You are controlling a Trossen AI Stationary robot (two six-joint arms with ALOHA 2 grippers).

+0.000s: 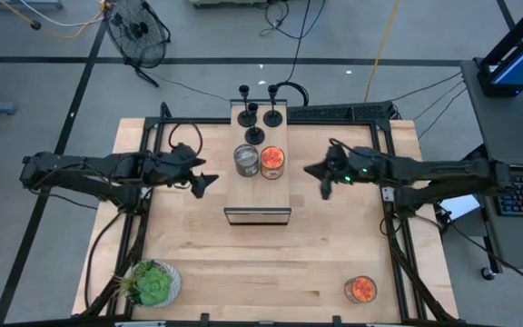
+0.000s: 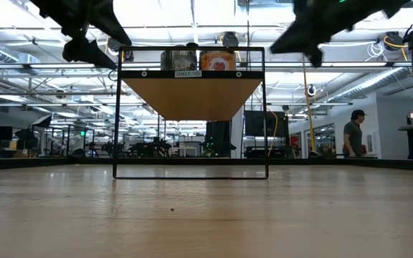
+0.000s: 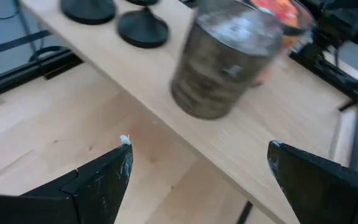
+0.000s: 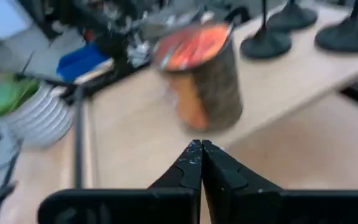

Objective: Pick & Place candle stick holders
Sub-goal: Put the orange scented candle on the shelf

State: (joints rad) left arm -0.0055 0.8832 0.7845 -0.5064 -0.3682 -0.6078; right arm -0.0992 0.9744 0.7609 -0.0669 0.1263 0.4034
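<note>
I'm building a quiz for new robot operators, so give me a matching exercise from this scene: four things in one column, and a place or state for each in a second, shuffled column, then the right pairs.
Things:
1. candle stick holders
2. left gripper
3. right gripper
4. potted plant

Places or states:
A. fingers shut, empty, right of the shelf
B. near left corner of the table
C. far end of the shelf top, behind the jars
D. fingers open, empty, left of the shelf

Pairs: 1-C, 2-D, 3-A, 4-B

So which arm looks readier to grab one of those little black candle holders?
Probably the left gripper: its fingers are open beside the shelf, while the right gripper is shut. The candle stick holders stand about equally far from both.
</note>
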